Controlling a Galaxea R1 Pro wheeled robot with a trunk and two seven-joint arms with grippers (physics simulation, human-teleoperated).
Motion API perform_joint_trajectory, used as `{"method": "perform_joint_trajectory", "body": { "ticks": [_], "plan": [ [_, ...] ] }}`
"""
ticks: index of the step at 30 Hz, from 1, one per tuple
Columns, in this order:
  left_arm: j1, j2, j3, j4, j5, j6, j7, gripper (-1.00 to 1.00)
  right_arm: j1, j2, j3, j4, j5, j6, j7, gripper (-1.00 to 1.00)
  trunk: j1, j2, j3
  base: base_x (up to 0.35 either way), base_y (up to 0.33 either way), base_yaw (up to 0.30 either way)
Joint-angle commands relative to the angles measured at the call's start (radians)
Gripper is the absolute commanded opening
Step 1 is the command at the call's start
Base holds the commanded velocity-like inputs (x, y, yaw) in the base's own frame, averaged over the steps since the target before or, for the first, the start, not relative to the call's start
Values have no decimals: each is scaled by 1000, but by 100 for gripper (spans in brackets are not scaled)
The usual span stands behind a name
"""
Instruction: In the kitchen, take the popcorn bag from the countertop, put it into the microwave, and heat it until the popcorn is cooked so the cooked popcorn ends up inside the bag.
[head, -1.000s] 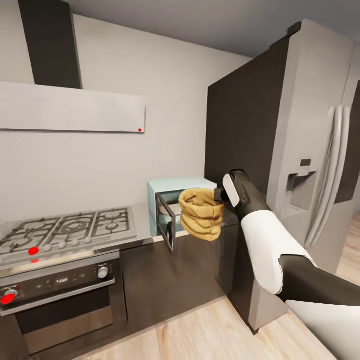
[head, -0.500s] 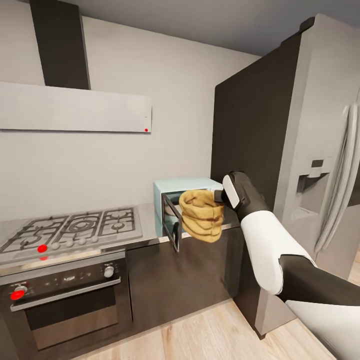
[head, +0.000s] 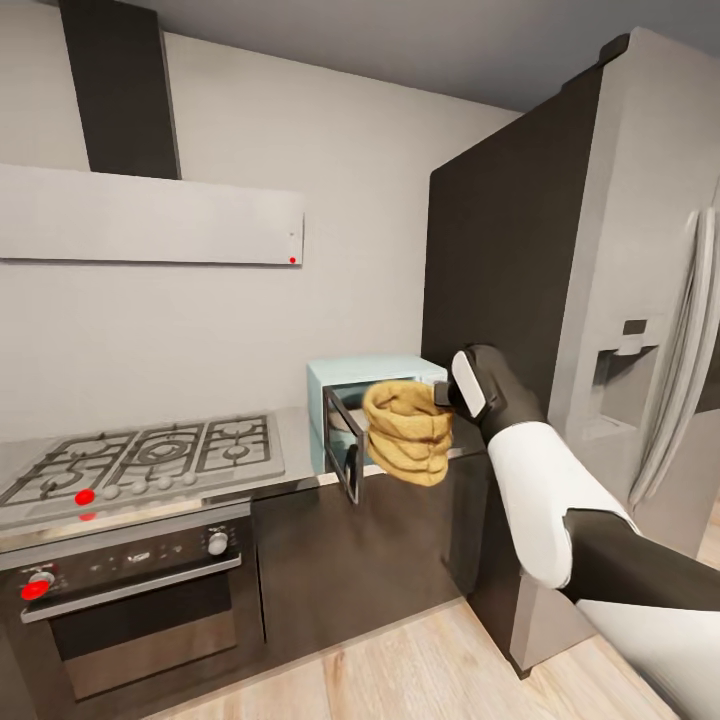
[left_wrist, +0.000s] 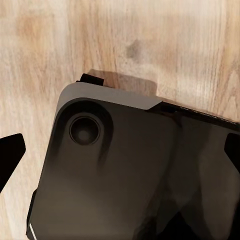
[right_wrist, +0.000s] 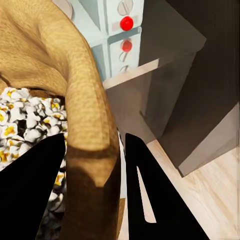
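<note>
White walls (head: 350, 230) are enclosing the room under a grey ceiling (head: 400, 40). A white hood (head: 150, 215) with a dark chimney (head: 120, 90) is hanging above a grey gas hob (head: 140, 460), and a dark oven (head: 130, 600) with red-marked knobs is sitting beneath it. Dark cabinets (head: 350, 560) are running along to a tall dark panel (head: 490, 270) beside a silver fridge (head: 640, 330). Pale wood plank floor (head: 420, 670) is stretching below.
</note>
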Motion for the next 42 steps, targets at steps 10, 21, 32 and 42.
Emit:
{"method": "perform_joint_trajectory", "body": {
  "ticks": [10, 21, 32, 42],
  "plan": [
    [0, 0, 1, -1, 4, -2, 0, 100, 11, -12, -4, 5, -12, 2, -8, -100, 0, -1, -1, 0, 0, 0],
    [0, 0, 1, -1, 4, -2, 0, 100, 12, -11, -2, 15, -11, 2, -9, -100, 0, -1, -1, 80, 0, 0],
    [0, 1, 1, -3, 4, -2, 0, 100, 46, 0, 4, 33, 3, 2, 3, -100, 0, -1, -1, 97, 0, 0],
    [0, 3, 1, -4, 4, -2, -2, 100, 62, -1, 4, 21, 7, 2, -2, -100, 0, -1, -1, 96, 0, 0]
  ]
}}
